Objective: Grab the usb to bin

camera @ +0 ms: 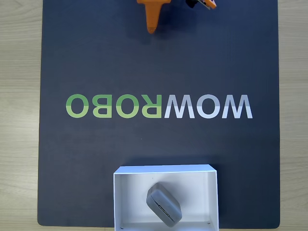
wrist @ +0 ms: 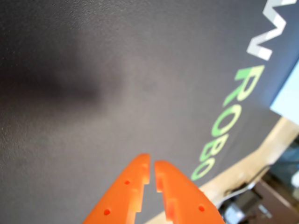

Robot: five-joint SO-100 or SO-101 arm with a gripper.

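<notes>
dark mat [camera: 96, 57] with WOWROBO lettering [camera: 159, 106], wooden table [camera: 19, 96]

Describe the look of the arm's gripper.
The gripper has two bright orange plastic fingers, flat and tapering to points, with small round holes and stepped notches on their inner edges. In the fixed view one orange finger shows as a narrowing wedge, beside a black-and-orange part.

Grey usb [camera: 163, 203] tilted inside the white bin [camera: 165, 170]; orange fingers [camera: 152, 19] closed, top edge.
</notes>
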